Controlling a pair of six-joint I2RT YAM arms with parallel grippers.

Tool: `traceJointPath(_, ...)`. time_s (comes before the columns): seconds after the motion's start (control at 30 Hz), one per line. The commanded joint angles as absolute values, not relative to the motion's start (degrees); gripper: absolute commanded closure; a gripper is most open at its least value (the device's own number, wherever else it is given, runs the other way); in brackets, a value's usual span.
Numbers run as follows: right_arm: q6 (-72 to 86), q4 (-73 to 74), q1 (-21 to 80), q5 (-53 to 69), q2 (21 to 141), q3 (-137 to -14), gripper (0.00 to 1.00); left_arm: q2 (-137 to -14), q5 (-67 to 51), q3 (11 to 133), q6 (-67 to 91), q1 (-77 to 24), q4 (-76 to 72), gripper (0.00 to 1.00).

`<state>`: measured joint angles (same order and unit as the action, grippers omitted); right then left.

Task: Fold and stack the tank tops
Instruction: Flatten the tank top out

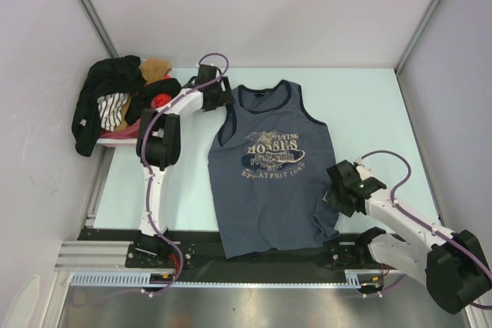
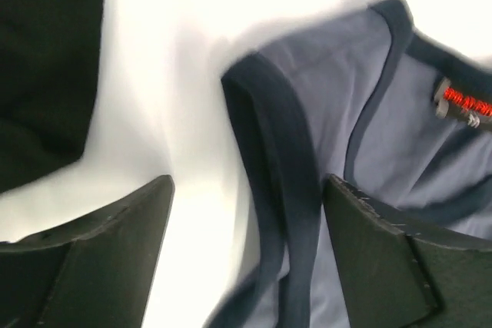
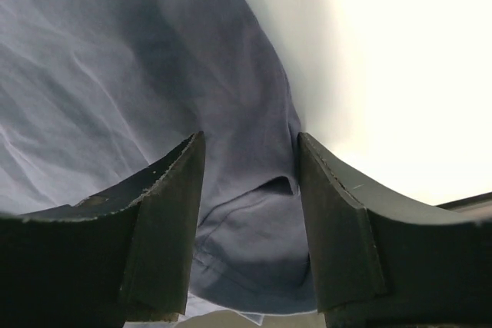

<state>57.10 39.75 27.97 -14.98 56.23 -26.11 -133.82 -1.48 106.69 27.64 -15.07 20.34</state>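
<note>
The soft slate blue-grey printed tank top (image 1: 273, 167) lies flat mid-frame. The left gripper (image 2: 247, 190) straddles its upper-left strap (image 2: 269, 151), the right gripper (image 3: 250, 147) its lower-right hem (image 3: 254, 220) — jaws apart, likely set to pinch and fold.

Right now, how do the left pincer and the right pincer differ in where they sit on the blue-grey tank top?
The left pincer is at the far shoulder strap of the tank top; the right pincer is at its near side edge, close to the hem. The left pincer's jaws look wider apart than the right pincer's. Both are open with blue-grey cloth between the jaws.
</note>
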Motion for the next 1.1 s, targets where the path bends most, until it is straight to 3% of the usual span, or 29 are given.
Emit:
traceJointPath(0.0, 57.8, 37.5, 27.3, -16.4, 59.5, -26.9, 0.46, -136.4, -3.1, 113.0, 29.4, -15.5, 19.7, 0.17)
traceJointPath(0.07, 57.5, 36.4, 27.2, -16.0, 60.8, -27.1, 0.50, -139.2, -3.4, 115.7, 29.6, -15.5, 20.6, 0.21)
traceJointPath(0.13, 57.1, 35.3, 27.2, -15.6, 62.4, -27.0, 0.68, -141.6, -4.6, 120.7, 29.5, -15.4, 22.3, 0.27)
traceJointPath(0.17, 56.7, 34.6, 27.0, -15.5, 62.8, -27.1, 0.73, -143.5, -4.9, 122.2, 29.5, -15.5, 22.7, 0.41)
traceJointPath(0.2, 56.4, 34.4, 26.6, -15.7, 63.2, -27.2, 0.78, -144.0, -5.3, 123.9, 29.5, -15.5, 22.7, 0.49)
traceJointPath(0.23, 55.9, 34.0, 26.2, -15.7, 63.4, -27.5, 0.89, -144.3, -5.8, 124.0, 29.7, -15.4, 21.5, 0.55)
traceJointPath(0.27, 55.3, 33.4, 24.5, -15.5, 63.5, -27.7, 0.97, -144.7, -6.0, 123.9, 29.9, -15.2, 20.8, 0.73)
traceJointPath(0.37, 51.9, 31.2, 18.5, -13.7, 64.1, -28.9, 1.00, -144.8, -7.2, 122.0, 32.8, -14.1, 18.2, 1.00)
traceJointPath(0.47, 47.1, 29.0, 12.5, -11.7, 67.0, -32.2, 1.00, -142.0, -8.7, 115.5, 36.7, -11.5, 12.8, 1.00)
traceJointPath(0.67, 47.4, 23.0, 3.8, -12.2, 82.0, -42.6, 1.00, -124.9, -5.5, 85.1, 43.8, -5.2, -6.6, 1.00)
traceJointPath(0.9, 47.5, 27.0, -4.3, -14.5, 107.6, -72.8, 1.00, -106.2, -1.0, 52.6, 50.2, -0.4, -22.4, 1.00)
traceJointPath(1.07, 42.9, 26.4, -5.9, -10.8, 121.4, -93.9, 1.00, -96.8, -0.2, 38.6, 52.7, -0.8, -28.8, 1.00)
